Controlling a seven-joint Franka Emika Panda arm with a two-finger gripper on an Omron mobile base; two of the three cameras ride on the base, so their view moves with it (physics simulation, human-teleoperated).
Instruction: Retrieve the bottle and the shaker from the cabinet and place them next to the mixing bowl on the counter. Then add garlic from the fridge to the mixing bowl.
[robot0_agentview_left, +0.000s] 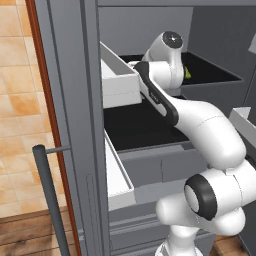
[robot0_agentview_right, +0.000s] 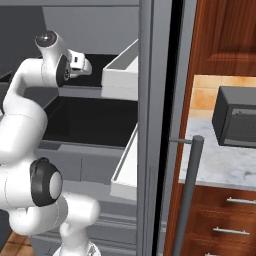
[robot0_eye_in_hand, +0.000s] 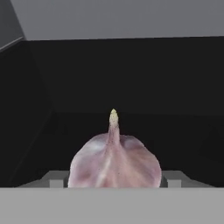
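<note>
Fridge (robot0_agentview_left: 75, 100) open, arm reaching onto a black shelf (robot0_agentview_left: 135, 125) at 12 o'clock. Garlic (robot0_eye_in_hand: 114, 164) sits on the dark shelf floor between the gripper (robot0_eye_in_hand: 114, 180) fingers; whether they clamp it, cannot tell. Tan tiled wall (robot0_agentview_left: 15, 100) at 9 o'clock; marble worktop (robot0_agentview_right: 220, 165) at 3 o'clock.

The white arm (robot0_agentview_left: 200, 125) reaches forward, elbow bent, wrist (robot0_agentview_right: 57, 65) turned down. The hand (robot0_eye_in_hand: 114, 181) points ahead, one finger (robot0_eye_in_hand: 54, 179) on each side, partly open.
</note>
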